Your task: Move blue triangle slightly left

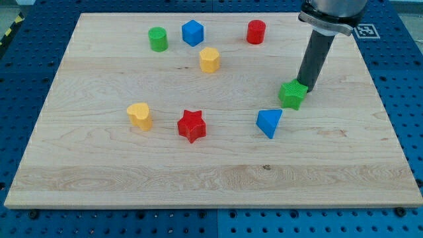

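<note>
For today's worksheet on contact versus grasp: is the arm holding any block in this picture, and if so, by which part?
Nothing is held. My tip only stands at the green star's upper right edge, up and right of the blue triangle.

blue triangle (269, 122) | lying flat on the wooden table (317, 172), one corner pointing toward the view's bottom | sitting right of centre, untouched, nothing pressing against it

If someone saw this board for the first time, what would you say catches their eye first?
Probably the dark rod at the view's upper right, my tip against the green star. Just below it sits the blue triangle, with the red star at its left; the other blocks lie farther off.
</note>
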Robot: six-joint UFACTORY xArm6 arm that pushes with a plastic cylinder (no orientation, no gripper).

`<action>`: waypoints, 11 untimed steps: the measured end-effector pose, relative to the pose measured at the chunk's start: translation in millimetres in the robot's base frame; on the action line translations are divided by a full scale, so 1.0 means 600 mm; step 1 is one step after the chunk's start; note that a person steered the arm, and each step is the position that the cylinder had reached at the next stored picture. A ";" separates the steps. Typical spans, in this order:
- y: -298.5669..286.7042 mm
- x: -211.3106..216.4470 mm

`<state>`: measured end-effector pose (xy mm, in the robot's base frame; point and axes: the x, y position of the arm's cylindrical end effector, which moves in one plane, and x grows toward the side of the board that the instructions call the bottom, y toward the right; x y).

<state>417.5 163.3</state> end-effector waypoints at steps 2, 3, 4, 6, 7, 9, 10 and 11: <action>0.043 0.025; 0.064 0.087; 0.026 0.114; -0.031 0.116; -0.067 0.116; -0.113 0.130; -0.131 0.148; -0.115 0.153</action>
